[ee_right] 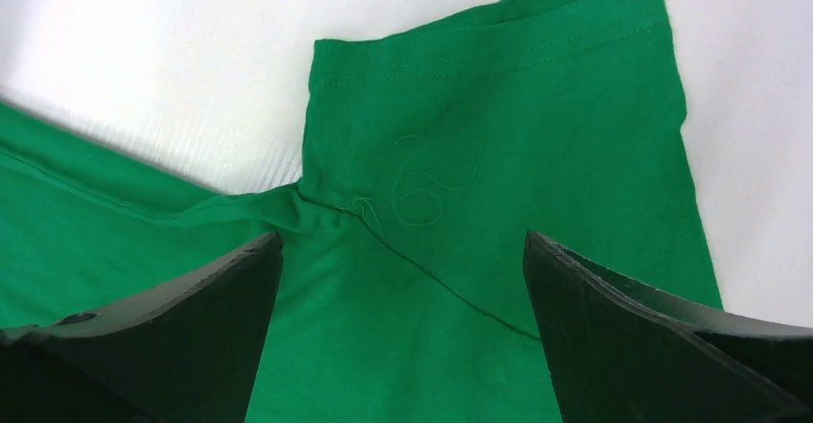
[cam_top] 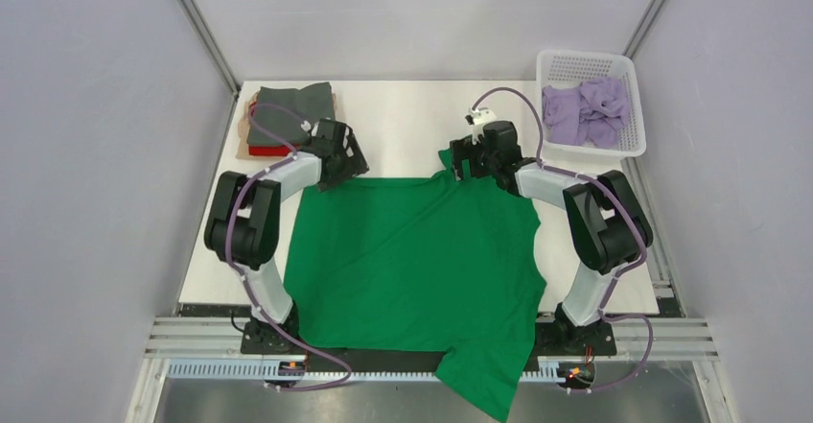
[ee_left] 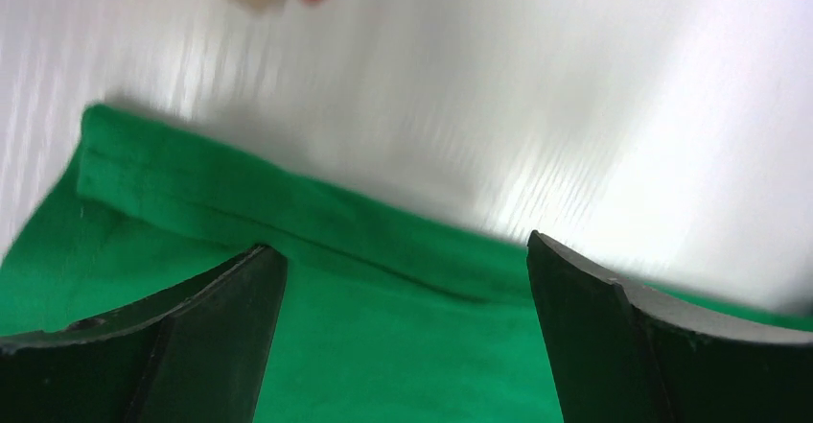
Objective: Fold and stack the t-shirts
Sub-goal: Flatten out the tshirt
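Green shirt (cam_top: 412, 260) lies spread on white table (cam_top: 403, 121) between grey walls (cam_top: 96, 154). Left gripper (ee_left: 403, 246) and right gripper (ee_right: 403, 236): fingers released over shirt

We find the spread t-shirt (cam_top: 412, 260) lying across the middle of the worktop (cam_top: 403, 116). Its near part hangs over the near edge, between the two arm bases. At the far left corner sits the stack of folded t-shirts (cam_top: 288, 111). At the far right corner stands the basket (cam_top: 585, 57), with crumpled t-shirts (cam_top: 585, 111) in it. The left hand (cam_top: 342, 159) is over the spread shirt's far left corner, just right of the stack and nearer to us. The right hand (cam_top: 467, 159) is over the sleeve (ee_right: 499, 106) that juts from the shirt's far edge, left of the basket.
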